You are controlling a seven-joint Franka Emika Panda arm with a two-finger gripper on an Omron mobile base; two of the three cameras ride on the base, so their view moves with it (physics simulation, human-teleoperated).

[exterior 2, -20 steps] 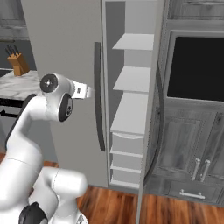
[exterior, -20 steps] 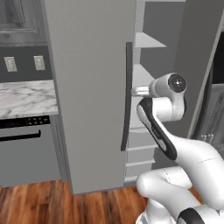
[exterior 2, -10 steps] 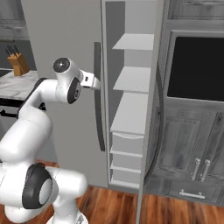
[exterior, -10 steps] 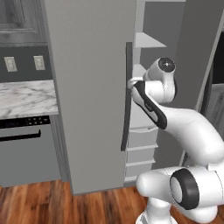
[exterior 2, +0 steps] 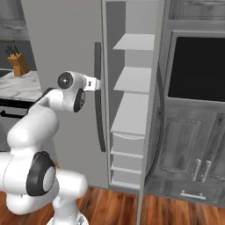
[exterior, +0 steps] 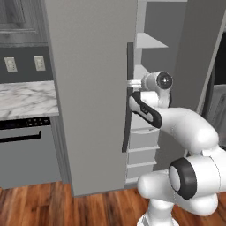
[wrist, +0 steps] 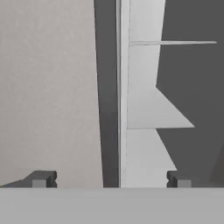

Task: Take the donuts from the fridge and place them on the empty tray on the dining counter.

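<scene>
The tall light-grey fridge [exterior: 88, 88] has its left door closed and its right door [exterior 2: 154, 110] swung open. White shelves [exterior 2: 132, 79] inside look bare from here; the donuts are out of view, as are the blue tray and the dining counter. My gripper [wrist: 109, 179] is open, and the left door's long dark handle [wrist: 107, 87] runs between its two widely spread fingertips [wrist: 41, 178]. In the base views the gripper [exterior: 132, 83] [exterior 2: 94, 82] sits right at that handle [exterior: 128, 110] [exterior 2: 98, 96], at about its upper third.
A marble-topped counter [exterior: 26, 99] with a dark-panelled appliance [exterior: 26, 150] below stands left of the fridge, and a knife block [exterior 2: 17, 66] is on it. Grey cabinets with a built-in black oven [exterior 2: 197, 66] stand to the right. The floor is wood.
The arm has stretched forward, carrying the gripper from in front of the left door's handle up to it. The fridge doors have not moved.
</scene>
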